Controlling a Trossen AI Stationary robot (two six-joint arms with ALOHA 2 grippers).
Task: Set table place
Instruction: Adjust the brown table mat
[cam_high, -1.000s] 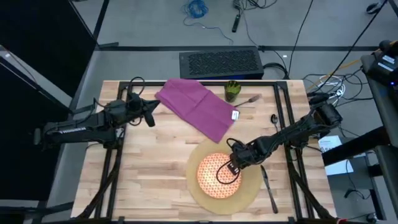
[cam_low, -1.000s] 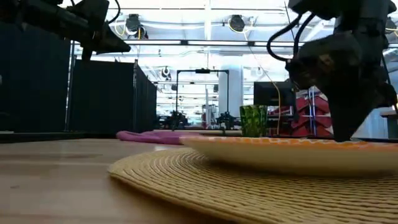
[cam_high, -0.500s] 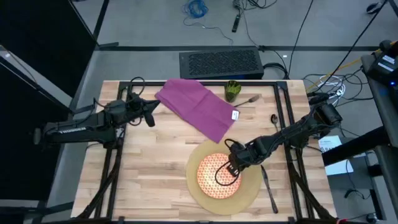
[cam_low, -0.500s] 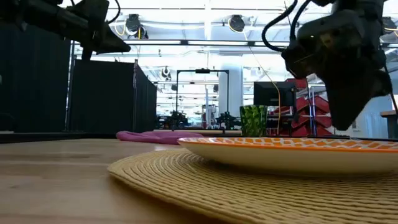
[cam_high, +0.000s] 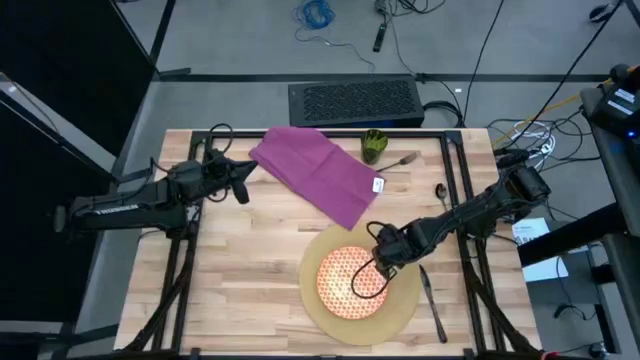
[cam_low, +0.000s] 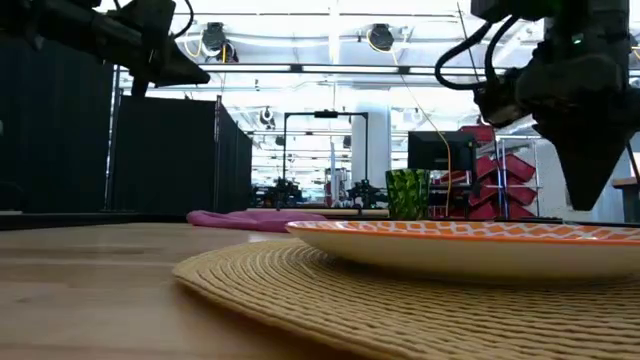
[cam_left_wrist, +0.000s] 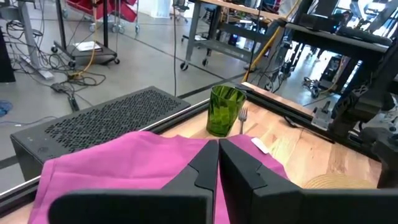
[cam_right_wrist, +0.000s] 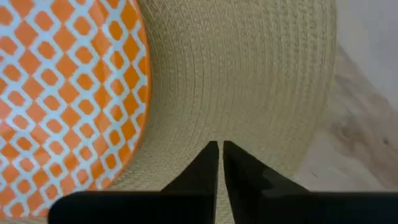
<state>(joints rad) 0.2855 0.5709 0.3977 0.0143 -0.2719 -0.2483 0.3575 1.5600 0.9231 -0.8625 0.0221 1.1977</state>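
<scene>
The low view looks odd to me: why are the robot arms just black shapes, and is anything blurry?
Low view: bright ceiling lights behind backlight the right gripper into a silhouette; the nearest mat edge is soft. High view: evenly lit, the plate showing a pale glare patch.

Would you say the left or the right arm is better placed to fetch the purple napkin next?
Left, probably. The left gripper, shut, hangs right beside the purple napkin, which shows low in its wrist view; the right gripper, also shut, is over the mat.
</scene>
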